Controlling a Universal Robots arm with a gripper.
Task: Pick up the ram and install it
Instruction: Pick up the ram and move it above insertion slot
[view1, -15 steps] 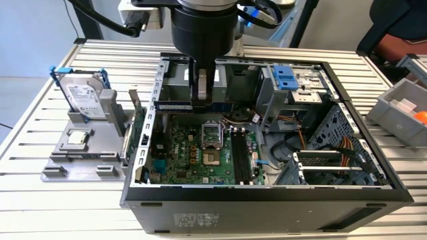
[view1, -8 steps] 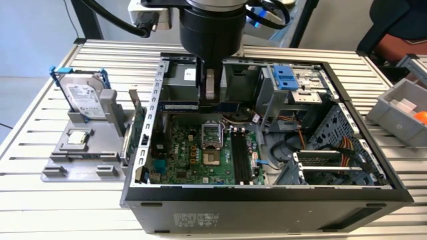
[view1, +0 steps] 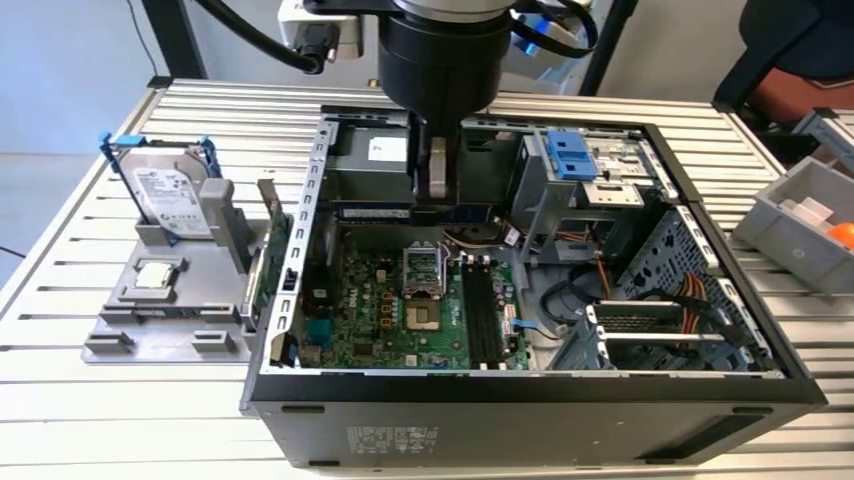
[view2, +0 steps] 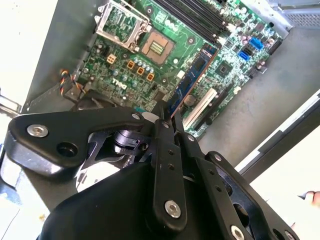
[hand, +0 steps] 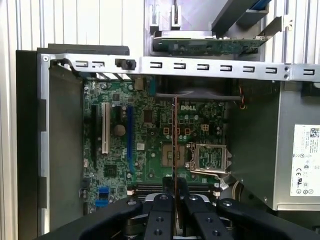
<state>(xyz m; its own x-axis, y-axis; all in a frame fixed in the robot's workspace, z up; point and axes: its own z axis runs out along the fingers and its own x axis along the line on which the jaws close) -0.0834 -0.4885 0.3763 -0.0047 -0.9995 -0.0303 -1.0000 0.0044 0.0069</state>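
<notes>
My gripper (view1: 434, 190) hangs inside the open computer case (view1: 534, 385), over the far end of the green motherboard (view1: 374, 320). In both wrist views its fingers are shut on the ram. The ram (view2: 192, 80) is a thin dark blue stick with a white label, reaching out past the fingertips of the gripper (view2: 167, 112). In the first wrist view the ram (hand: 174, 140) shows edge-on as a thin line rising from the gripper (hand: 174, 182). It hangs above the board, apart from it. The black memory slots (view1: 481, 310) lie beside the processor socket (view1: 418, 290).
On the exterior view's left, a grey holder (view1: 160, 320) carries a silver hard drive with blue clips (view1: 174, 195) and a chip (view1: 158, 277). A green card with a metal bracket (view1: 276, 265) stands by the case wall. A grey bin (view1: 801, 220) sits at the right.
</notes>
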